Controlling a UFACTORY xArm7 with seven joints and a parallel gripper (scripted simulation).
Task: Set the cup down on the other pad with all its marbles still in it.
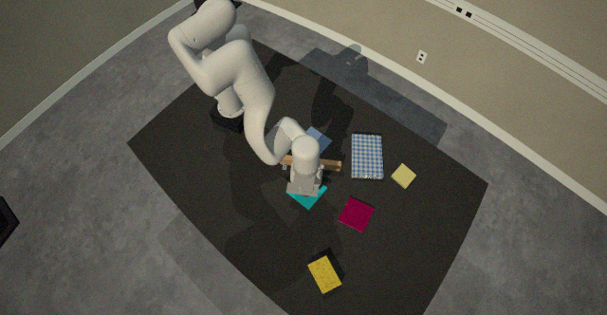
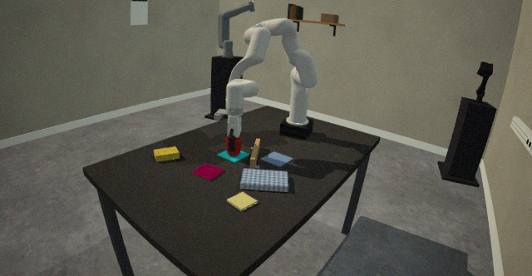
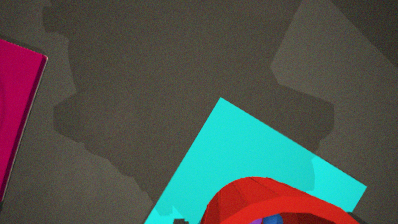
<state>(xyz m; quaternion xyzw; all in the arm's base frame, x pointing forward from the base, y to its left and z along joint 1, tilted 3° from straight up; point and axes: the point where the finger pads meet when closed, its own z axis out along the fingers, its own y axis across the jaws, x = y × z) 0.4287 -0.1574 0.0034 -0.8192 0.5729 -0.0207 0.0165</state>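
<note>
A red cup (image 2: 238,147) (image 3: 250,189) stands upright over the teal pad (image 1: 308,203) (image 2: 223,155) (image 3: 255,145). My gripper (image 2: 233,144) is shut on the cup, with a dark finger against its side. The cup's base is at or just above the pad; I cannot tell whether it touches. A purple and a blue marble show inside in the wrist view; the rest of the inside is cut off. The wooden rail (image 1: 332,165) (image 2: 255,153) stands beside the teal pad, with the blue pad (image 1: 324,142) (image 2: 278,159) on its far side.
A magenta square (image 1: 356,214) (image 2: 208,171) (image 3: 17,110) lies near the teal pad. A blue checked block (image 1: 367,156) (image 2: 264,179), a pale yellow square (image 1: 403,176) (image 2: 242,201) and a yellow sponge-like block (image 1: 324,274) (image 2: 166,154) lie farther off.
</note>
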